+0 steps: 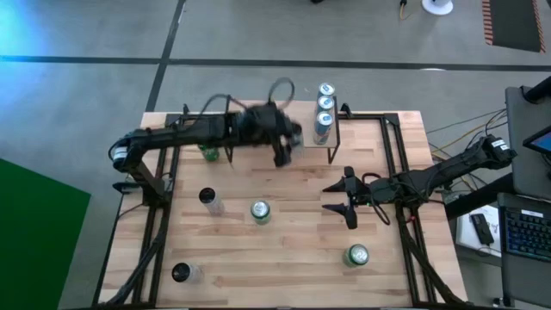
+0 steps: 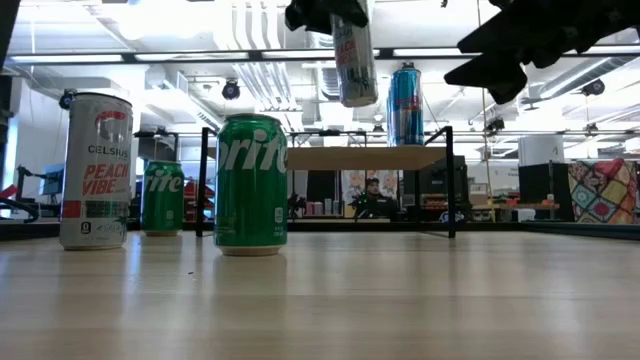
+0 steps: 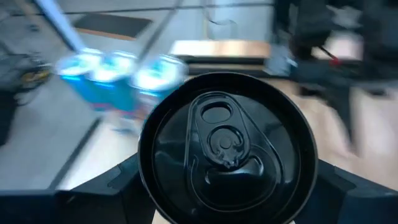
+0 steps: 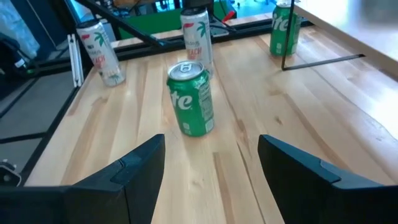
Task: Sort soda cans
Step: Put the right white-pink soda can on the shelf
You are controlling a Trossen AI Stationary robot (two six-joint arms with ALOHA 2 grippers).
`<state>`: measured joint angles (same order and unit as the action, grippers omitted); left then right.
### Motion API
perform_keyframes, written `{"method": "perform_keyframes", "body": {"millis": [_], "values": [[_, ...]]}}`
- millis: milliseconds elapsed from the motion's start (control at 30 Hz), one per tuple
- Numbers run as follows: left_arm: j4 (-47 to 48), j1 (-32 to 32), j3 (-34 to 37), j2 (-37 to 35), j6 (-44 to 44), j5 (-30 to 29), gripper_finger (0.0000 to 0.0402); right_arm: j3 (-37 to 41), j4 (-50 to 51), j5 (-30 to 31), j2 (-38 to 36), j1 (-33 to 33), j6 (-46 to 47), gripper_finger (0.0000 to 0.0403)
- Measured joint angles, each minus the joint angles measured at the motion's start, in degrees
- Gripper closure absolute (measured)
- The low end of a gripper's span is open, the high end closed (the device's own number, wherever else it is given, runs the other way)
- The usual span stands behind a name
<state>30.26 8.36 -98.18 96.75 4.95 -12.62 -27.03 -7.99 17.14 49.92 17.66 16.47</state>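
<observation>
The step in hand looks like a carry: the left tool (image 1: 284, 146) holds a black-topped can (image 3: 227, 148) clear of the tabletop (image 1: 284, 258), fingers closed on its sides, near the small raised shelf (image 1: 331, 138) at the far edge. In the low view that can hangs tilted in the air above the shelf's top board. Three pale blue cans (image 1: 324, 105) already stand in a row on the shelf (the only holder in sight, and nothing else is on it as far as the high view shows). The next move, by this reading, calls for settling the carried can upright in a spot for its own colour without knocking the blue row, then letting go. The right tool (image 1: 344, 200) hovers over the middle right of the tabletop with its fingers spread wide and nothing between them, facing a green can (image 4: 193, 99). Other cans remain loose: a second green can (image 1: 357, 255) near the front right, a third (image 1: 208, 153) under the left arm, and two black-topped cans (image 1: 209, 200) on the left side.
</observation>
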Motion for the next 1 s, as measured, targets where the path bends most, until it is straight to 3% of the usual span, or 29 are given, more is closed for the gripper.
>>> {"method": "perform_keyframes", "body": {"millis": [400, 600, 767, 1000], "values": [[-5.1, 14.0, 0.2, 0.0, 1.5, 8.6, 0.0139, 2.3, 1.7, 2.9, -3.2, 0.1, 0.0, 0.0156], [-10.4, 19.0, -1.1, 4.5, 0.6, 14.3, 0.0139, 2.3, 1.1, 2.9, -4.2, 0.1, 1.2, 0.0156], [-3.5, 21.0, -10.4, 13.3, 1.0, 15.2, 0.0139, 2.4, 1.4, 2.8, -4.1, 0.1, 2.0, 0.0156], [15.5, 21.5, -34.1, 27.3, 6.5, 19.5, 0.0139, 3.1, 2.0, 2.2, -4.1, 0.6, 3.1, 0.0156]]}}
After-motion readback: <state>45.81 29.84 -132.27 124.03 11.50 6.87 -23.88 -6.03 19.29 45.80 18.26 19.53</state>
